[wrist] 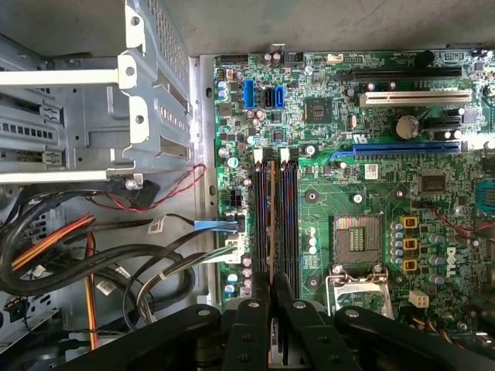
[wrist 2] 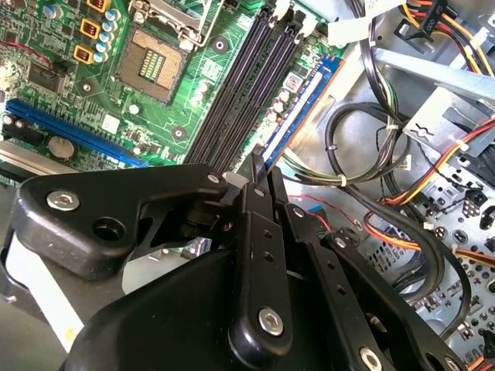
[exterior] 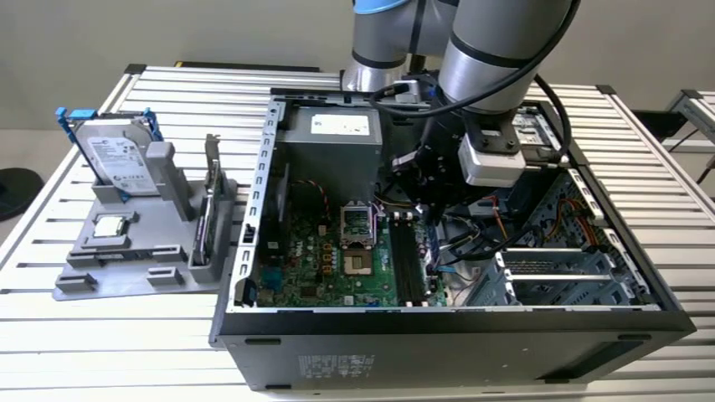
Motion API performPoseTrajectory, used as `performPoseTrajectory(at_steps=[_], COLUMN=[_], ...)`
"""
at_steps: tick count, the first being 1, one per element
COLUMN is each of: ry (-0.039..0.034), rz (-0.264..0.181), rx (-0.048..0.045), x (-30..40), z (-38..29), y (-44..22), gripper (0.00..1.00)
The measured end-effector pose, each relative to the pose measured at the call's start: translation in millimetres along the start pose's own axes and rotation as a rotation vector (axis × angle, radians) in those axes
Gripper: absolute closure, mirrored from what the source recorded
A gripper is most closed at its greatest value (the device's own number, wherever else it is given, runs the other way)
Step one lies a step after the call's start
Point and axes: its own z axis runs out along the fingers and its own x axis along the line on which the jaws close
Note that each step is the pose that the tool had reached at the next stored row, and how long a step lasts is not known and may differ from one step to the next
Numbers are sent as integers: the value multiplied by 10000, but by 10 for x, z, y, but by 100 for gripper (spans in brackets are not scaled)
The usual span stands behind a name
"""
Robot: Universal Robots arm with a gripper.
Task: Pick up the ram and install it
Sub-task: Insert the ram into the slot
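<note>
In the first wrist view my gripper (wrist: pixel 272 292) is shut on the ram (wrist: pixel 272 232), which shows edge-on as a thin brownish strip running out from between the black fingers (wrist: pixel 249 325). The strip lies lengthwise over the two black memory slots (wrist: pixel 289 224) on the green motherboard; I cannot tell whether it is seated in one. In the second wrist view the gripper (wrist 2: pixel 261 175) pinches the thin ram (wrist 2: pixel 257 158) just above the near end of the slots (wrist 2: pixel 255 77). In the exterior view the gripper (exterior: pixel 430 197) hangs inside the open computer case (exterior: pixel 447 335), above the slots (exterior: pixel 408 260).
The empty processor socket (wrist: pixel 357 232) sits beside the slots. Cable bundles (wrist 2: pixel 402 178) and the drive cage (exterior: pixel 558 272) crowd the other side. On the exterior view's left, a grey holder (exterior: pixel 134 276) carries a hard drive (exterior: pixel 112 155), a small silver chip (exterior: pixel 109 226) and a thin dark stick on edge (exterior: pixel 204 226).
</note>
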Motion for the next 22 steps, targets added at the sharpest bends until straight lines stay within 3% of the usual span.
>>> performPoseTrajectory(at_steps=[10, 22], ry=[-1, -6], rz=[0, 0], rx=[1, 1], x=[0, 1], z=[14, 77], y=[0, -2], gripper=[100, 100])
